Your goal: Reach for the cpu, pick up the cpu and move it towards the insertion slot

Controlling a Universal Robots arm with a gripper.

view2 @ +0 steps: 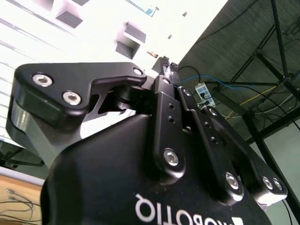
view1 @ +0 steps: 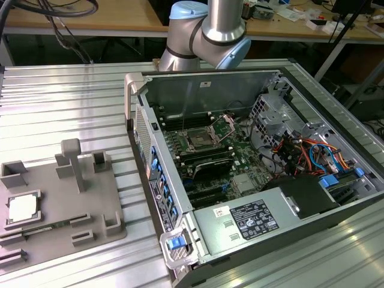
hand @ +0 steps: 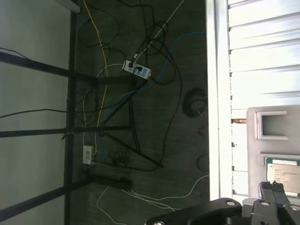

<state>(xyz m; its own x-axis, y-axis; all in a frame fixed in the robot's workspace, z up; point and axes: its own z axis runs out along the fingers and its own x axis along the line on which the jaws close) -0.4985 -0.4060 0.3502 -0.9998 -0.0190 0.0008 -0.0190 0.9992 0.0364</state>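
Cpu [view1: 23, 208] and computer case [view1: 204, 93] sit well apart on the ribbed metal table [view1: 72, 96]. The cpu lies flat, pale top up, in a raised square nest on a grey fixture plate [view1: 90, 207]. This plate rests on the table beside the case, off its side toward the exterior view's left. The nest is at the end of the plate farthest from the case. The cpu lies free there, not yet picked up.

The case lies open with its inside facing up. A green circuit board [view1: 243, 159] covers its floor. On the board sits the insertion slot [view1: 198, 141], a dark square in a silvery frame, near the case's rear wall. Long black memory slots [view1: 210, 165] run just beside the slot, on the side away from that wall. A grey power supply box [view1: 240, 219] with a black label takes up the case's front end. Red and blue cables [view1: 306, 153] bunch in the part of the case toward the exterior view's right.

The arm [view1: 210, 27], a grey tube with pale blue joint caps, rises behind the case's rear wall.

In the second wrist view the black gripper [view2: 167, 70] shows from behind its body. It is closed. In the first wrist view the gripper [hand: 271, 188] shows in front of the cpu [hand: 282, 176] in its nest; how far it is from the chip I cannot tell. Beyond the table edge lies a dark floor [hand: 154, 117] with loose wires and a white power strip [hand: 137, 69].
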